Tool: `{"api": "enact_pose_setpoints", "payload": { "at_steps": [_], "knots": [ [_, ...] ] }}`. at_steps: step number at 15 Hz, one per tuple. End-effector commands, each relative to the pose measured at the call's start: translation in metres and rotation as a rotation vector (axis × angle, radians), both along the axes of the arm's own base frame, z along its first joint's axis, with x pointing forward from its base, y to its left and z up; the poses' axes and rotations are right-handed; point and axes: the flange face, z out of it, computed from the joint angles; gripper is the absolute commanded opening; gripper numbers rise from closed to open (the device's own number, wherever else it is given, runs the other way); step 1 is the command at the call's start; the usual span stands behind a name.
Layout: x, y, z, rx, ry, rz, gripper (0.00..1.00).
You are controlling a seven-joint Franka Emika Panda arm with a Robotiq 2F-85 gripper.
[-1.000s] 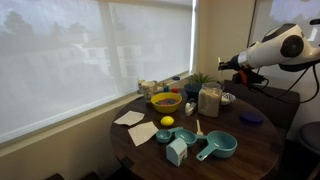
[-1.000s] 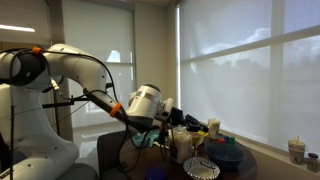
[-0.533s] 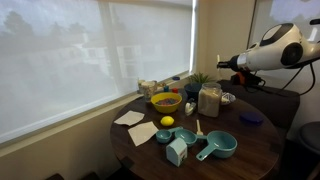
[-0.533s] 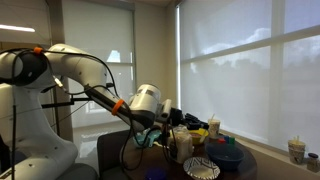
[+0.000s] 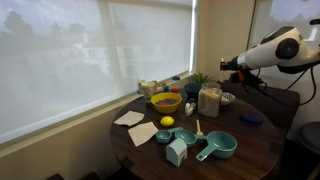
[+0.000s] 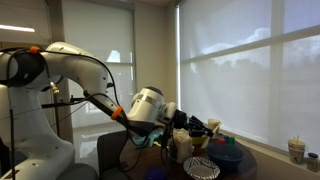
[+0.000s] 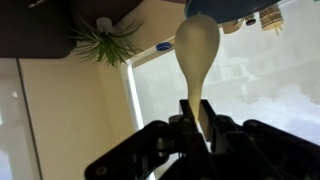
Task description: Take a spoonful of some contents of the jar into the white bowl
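Observation:
My gripper (image 7: 195,118) is shut on the handle of a cream spoon (image 7: 197,45), whose bowl points away from the wrist camera. In an exterior view the gripper (image 5: 223,66) hangs in the air above and behind the jar (image 5: 209,100), a clear jar of pale contents on the round dark table (image 5: 250,150). A small white bowl (image 5: 229,98) sits just beside the jar. In an exterior view the gripper (image 6: 192,123) is over the table's far side, and the jar (image 6: 183,145) is below it.
A yellow bowl (image 5: 165,101), a lemon (image 5: 167,122), napkins (image 5: 130,118), teal measuring cups (image 5: 218,146) and a small plant (image 5: 199,80) crowd the table. A blue lid (image 5: 251,117) lies near the edge. Window blinds stand behind the table.
The arm has shifted slightly, with the wrist dipping a little toward the table. The spoon stays in the gripper. Nothing on the table has moved.

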Motion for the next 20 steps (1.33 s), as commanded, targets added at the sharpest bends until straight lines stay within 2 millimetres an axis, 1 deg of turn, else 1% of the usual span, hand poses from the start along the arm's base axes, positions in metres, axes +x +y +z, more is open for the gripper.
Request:
{"api": "enact_pose_setpoints", "payload": {
  "at_steps": [1,3,5,10,13,20],
  "knots": [
    [0.001,-0.017,-0.001,0.135,0.056,-0.074,0.03],
    [0.001,-0.023,-0.006,0.201,0.096,-0.115,0.03],
    [0.001,-0.023,-0.007,0.259,0.13,-0.147,0.03],
    [0.007,-0.013,0.01,0.38,0.194,-0.198,0.03],
    [0.006,-0.008,0.018,0.425,0.255,-0.197,0.03],
    [-0.007,0.01,0.035,0.529,0.417,-0.182,0.03]
  ]
}}
